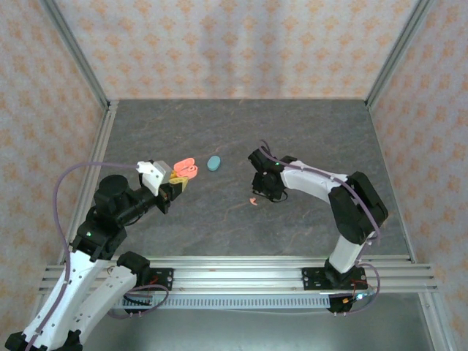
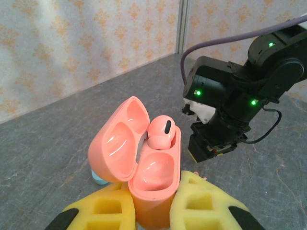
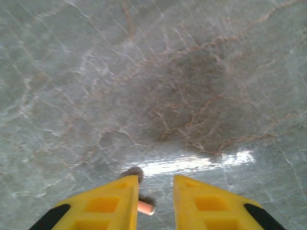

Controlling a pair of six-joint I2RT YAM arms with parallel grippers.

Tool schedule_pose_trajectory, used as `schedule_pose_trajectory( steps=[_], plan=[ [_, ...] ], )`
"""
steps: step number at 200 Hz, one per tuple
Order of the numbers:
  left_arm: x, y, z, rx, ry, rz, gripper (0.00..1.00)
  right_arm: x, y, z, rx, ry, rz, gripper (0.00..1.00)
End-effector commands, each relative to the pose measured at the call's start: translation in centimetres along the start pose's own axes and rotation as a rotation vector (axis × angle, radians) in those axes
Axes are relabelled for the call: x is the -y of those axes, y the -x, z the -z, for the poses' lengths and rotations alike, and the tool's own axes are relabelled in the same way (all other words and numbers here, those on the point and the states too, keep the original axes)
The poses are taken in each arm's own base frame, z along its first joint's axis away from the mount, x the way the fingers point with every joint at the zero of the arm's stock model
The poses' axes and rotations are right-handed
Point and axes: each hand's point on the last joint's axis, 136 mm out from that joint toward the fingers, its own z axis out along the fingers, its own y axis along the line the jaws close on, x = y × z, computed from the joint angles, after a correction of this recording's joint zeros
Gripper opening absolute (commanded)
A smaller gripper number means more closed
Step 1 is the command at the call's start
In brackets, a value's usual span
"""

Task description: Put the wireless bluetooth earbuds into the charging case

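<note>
My left gripper [image 1: 178, 184] [image 2: 156, 186] is shut on the base of the coral-pink charging case [image 2: 153, 191] [image 1: 186, 168], whose lid hangs open to the left. One coral earbud [image 2: 161, 133] sits in the far socket, and the near socket holds nothing. The second coral earbud [image 1: 253, 201] [image 3: 146, 207] lies on the table, close to the inner side of the left finger of my right gripper [image 1: 262, 194] [image 3: 156, 180]. That gripper is open and hangs low over the table. The teal earbuds are hidden.
A closed teal oval case [image 1: 213, 162] [image 2: 98, 178] lies on the grey marbled table [image 1: 234, 131], just right of the coral case. The right arm's wrist [image 2: 225, 96] hangs close beyond the held case. Walls enclose the table on three sides.
</note>
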Motion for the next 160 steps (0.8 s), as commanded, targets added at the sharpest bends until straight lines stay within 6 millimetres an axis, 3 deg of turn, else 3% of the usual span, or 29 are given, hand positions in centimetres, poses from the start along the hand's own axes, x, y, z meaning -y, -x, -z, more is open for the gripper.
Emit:
schedule_pose_trajectory(
  steps=[1, 32, 90, 160],
  plan=[
    [0.3, 0.8, 0.0, 0.039, -0.016, 0.002, 0.0, 1.7, -1.3, -1.2, -0.036, -0.058, 0.014, 0.25],
    [0.2, 0.9, 0.1, 0.043, -0.014, -0.001, 0.0, 1.6, -2.6, -2.2, -0.076, -0.058, 0.018, 0.23],
    [0.2, 1.1, -0.2, 0.043, -0.018, -0.001, 0.0, -0.3, -4.9, -2.1, -0.121, -0.013, 0.022, 0.21],
    [0.2, 1.1, -0.2, 0.042, -0.021, -0.001, 0.0, -1.5, -4.6, 0.0, -0.1, 0.009, 0.032, 0.21]
  ],
)
